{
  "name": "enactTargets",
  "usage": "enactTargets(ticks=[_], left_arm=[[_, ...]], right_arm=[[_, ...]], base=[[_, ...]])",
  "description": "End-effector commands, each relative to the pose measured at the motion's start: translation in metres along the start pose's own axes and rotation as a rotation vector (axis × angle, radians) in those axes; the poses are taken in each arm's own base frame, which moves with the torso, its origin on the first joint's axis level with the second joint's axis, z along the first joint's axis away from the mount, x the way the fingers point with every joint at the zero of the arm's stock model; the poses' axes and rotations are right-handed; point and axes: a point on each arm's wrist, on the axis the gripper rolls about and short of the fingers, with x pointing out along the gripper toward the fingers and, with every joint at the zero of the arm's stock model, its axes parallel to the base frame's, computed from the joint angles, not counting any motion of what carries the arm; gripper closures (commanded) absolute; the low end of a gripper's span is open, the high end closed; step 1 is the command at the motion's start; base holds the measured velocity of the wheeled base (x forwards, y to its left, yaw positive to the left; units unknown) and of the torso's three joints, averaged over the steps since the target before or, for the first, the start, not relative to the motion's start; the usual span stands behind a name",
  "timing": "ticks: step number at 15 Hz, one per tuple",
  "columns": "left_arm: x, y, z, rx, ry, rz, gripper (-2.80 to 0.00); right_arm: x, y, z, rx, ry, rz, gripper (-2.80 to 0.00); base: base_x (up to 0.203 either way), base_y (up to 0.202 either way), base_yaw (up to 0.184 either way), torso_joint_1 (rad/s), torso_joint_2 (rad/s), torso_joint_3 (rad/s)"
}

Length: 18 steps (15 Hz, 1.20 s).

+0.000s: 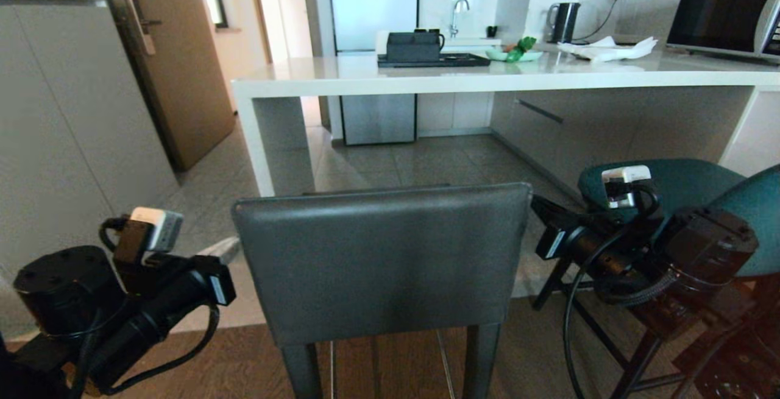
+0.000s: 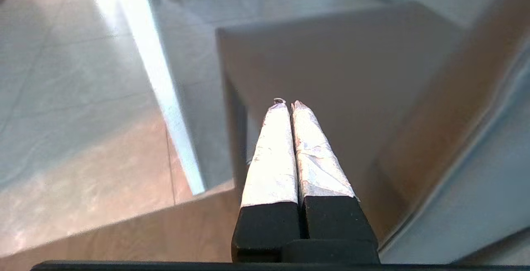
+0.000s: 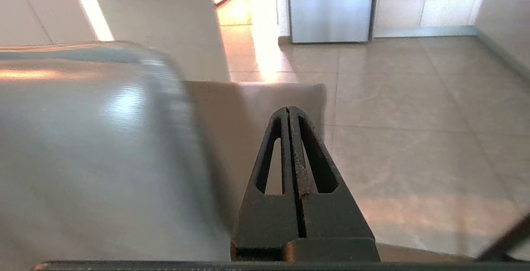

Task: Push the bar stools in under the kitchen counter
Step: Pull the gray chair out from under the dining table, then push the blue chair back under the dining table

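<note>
The square-backed grey stool (image 1: 382,259) stands at 6 o'clock, short of the glossy white counter (image 1: 426,76). The curved teal stool (image 1: 701,192) sits at 4 o'clock. Left gripper (image 2: 288,105) and right gripper (image 3: 289,110) flank the grey back, fingers pressed together, empty.

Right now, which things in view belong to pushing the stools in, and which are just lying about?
Belongs to the job:
grey stool
teal stool
counter
left end effector, shut, beside the grey stool
right end effector, shut, on that stool's other side

Just lying about:
kettle
microwave
black tray
white cloth
</note>
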Motion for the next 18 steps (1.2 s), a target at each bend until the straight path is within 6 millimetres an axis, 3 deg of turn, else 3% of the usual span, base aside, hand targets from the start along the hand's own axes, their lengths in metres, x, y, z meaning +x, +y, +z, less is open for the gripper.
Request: enactTargets(ticks=[1,4,7,13,18], left_arm=[[-0.009,0.007,-0.001,-0.002,0.009,0.041,0.00],[-0.026,0.012,0.001,-0.008,0.007,0.073,0.00],[-0.045,0.022,0.017,-0.002,-0.074,0.106,0.00],[-0.105,0.013,0.050,0.036,-0.253,0.106,0.00],[-0.167,-0.004,0.070,0.027,-0.226,0.095,0.00]], right_arm=[[-0.012,-0.014,0.007,-0.006,-0.011,-0.048,0.00],[-0.032,-0.031,0.016,-0.014,-0.021,-0.086,0.00],[-0.059,-0.041,0.028,-0.024,-0.049,-0.112,0.00],[-0.133,-0.026,0.072,-0.042,-0.167,-0.112,0.00],[-0.207,-0.012,0.092,-0.043,-0.156,-0.118,0.00]], base=[[0.000,0.000,0.000,0.000,0.00,0.000],[0.000,0.000,0.000,0.000,0.00,0.000],[0.000,0.000,0.000,0.000,0.00,0.000],[0.000,0.000,0.000,0.000,0.00,0.000],[0.000,0.000,0.000,0.000,0.00,0.000]])
